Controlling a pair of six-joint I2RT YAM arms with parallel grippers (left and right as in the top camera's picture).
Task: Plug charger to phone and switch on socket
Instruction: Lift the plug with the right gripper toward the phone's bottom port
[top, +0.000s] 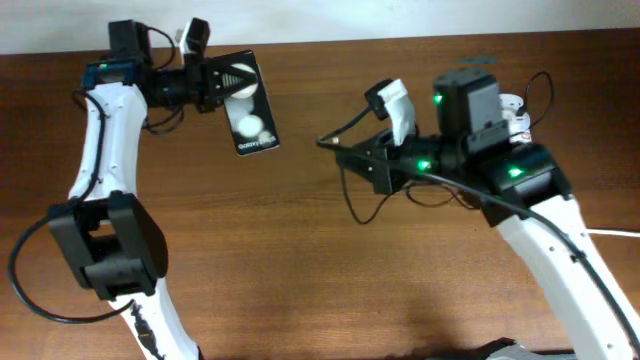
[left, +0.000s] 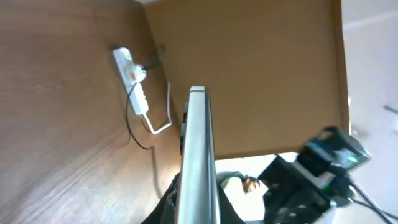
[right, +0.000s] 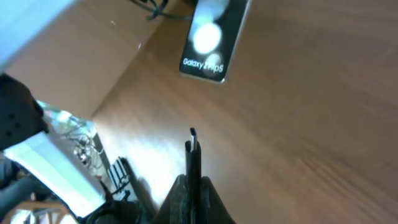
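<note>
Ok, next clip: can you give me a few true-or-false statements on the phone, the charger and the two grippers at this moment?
1. The left gripper grips the phone. True.
2. The charger plug tip is seated in the phone. False: the right wrist view shows bare table between the tip and the phone.
3. The right gripper is shut on the charger, with the plug tip sticking out past its fingers. True.
4. The phone's face shows no lettering. False: "Galaxy" lettering is visible near one end.
5. The socket is a black strip. False: it is white.
</note>
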